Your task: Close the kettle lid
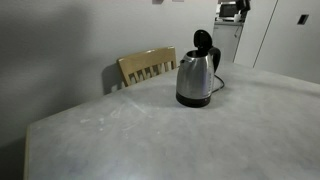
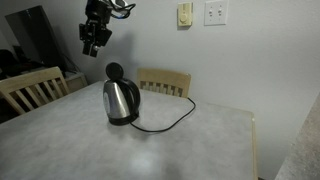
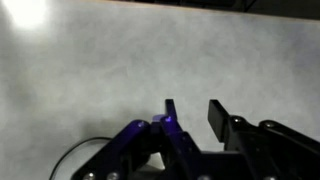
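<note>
The stainless-steel kettle [image 1: 194, 80] stands on its black base on the grey table [image 1: 150, 135], with its black handle on the far side. It also shows in an exterior view [image 2: 121, 100]. Its round black lid [image 1: 203, 42] stands up, hinged open; the lid shows too in an exterior view [image 2: 115, 72]. My gripper [image 2: 93, 44] hangs in the air above and to the left of the kettle, apart from it. In the wrist view the gripper [image 3: 193, 115] is open and empty, with only bare tabletop between its fingers. A curved dark cord shows at the wrist view's lower left.
A black power cord [image 2: 170, 122] runs from the kettle base across the table. Wooden chairs stand at the table's edges [image 1: 147, 67] [image 2: 165, 82] [image 2: 30, 88]. A wall with light switches [image 2: 215, 13] is behind.
</note>
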Motion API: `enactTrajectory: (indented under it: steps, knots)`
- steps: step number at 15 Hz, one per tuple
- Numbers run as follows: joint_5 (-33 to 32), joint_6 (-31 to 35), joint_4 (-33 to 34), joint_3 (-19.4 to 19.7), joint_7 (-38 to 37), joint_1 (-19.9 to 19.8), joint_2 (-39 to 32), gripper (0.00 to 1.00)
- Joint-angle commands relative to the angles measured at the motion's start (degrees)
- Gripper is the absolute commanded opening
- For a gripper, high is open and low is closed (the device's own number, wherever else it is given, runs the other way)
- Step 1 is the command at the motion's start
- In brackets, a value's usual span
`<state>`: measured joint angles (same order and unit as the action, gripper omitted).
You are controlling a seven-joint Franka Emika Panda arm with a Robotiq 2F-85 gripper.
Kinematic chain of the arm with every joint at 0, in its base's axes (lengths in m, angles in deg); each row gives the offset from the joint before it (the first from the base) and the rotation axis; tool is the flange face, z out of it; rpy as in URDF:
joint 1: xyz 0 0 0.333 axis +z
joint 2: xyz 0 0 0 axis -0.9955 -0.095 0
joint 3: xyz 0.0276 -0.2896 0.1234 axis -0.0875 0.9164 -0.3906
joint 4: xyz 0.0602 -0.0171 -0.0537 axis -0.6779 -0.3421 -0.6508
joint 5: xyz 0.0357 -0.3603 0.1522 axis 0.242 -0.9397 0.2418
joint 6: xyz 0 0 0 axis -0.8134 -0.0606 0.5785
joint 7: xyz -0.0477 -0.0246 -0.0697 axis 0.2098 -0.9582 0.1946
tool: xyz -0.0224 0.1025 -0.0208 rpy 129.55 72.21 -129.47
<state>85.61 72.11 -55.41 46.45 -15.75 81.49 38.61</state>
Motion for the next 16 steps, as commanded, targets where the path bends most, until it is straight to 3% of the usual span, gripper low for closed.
enactTrajectory:
  steps: [1,4,8,16]
  knots:
    - [2.1,-6.8,-4.0,0.2,-0.5,-2.6,2.9,0.14]
    - [2.2,-3.6,-4.1,0.9,-1.7,-3.4,2.1,0.00]
    - [2.9,3.0,-4.6,0.9,-2.5,-3.5,1.1,0.00]
    - [0.7,25.1,-8.9,0.3,-4.8,-0.5,1.0,0.00]
